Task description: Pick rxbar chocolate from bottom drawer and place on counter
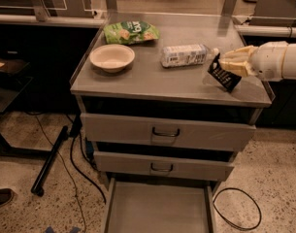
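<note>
Our cream gripper (232, 65) hangs over the smooth grey counter (152, 79), right side, fingers pinched on the flat black bar (224, 76).

Dim warm light sheens the counter (152, 79) (black shadow beneath), brightening the gripper (222, 66) clasping the rxbar chocolate (225, 78) at its right edge.

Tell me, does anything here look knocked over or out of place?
The bottle lies on its side on the counter. The bottom drawer stands open. The gripper, at the counter's right edge, holds the rxbar chocolate tilted.
</note>
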You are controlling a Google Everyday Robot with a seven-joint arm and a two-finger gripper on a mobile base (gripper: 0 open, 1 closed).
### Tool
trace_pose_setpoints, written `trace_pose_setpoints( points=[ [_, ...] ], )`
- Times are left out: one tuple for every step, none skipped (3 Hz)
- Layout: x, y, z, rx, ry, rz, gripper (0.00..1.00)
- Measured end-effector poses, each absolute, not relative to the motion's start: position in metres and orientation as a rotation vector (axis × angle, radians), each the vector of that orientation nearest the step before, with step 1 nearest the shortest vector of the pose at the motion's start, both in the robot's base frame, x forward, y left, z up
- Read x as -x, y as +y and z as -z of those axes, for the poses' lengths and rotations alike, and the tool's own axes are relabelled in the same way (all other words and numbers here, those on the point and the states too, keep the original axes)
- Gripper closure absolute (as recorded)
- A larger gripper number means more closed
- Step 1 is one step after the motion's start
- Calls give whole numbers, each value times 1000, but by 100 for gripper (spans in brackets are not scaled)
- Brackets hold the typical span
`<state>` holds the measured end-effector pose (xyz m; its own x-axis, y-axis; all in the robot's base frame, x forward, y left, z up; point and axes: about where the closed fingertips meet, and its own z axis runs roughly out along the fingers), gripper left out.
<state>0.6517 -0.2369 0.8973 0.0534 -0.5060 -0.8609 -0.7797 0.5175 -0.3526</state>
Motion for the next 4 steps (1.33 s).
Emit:
trace_pose_setpoints(
  points=[
    [-668,-226,-891,1195,1587,-338,100],
    [-668,-224,-894,1204,1580,-343,81],
    [-668,-224,-894,1204,1580,-343,50],
    [-668,-224,-894,1204,1580,-343,27]
  ],
)
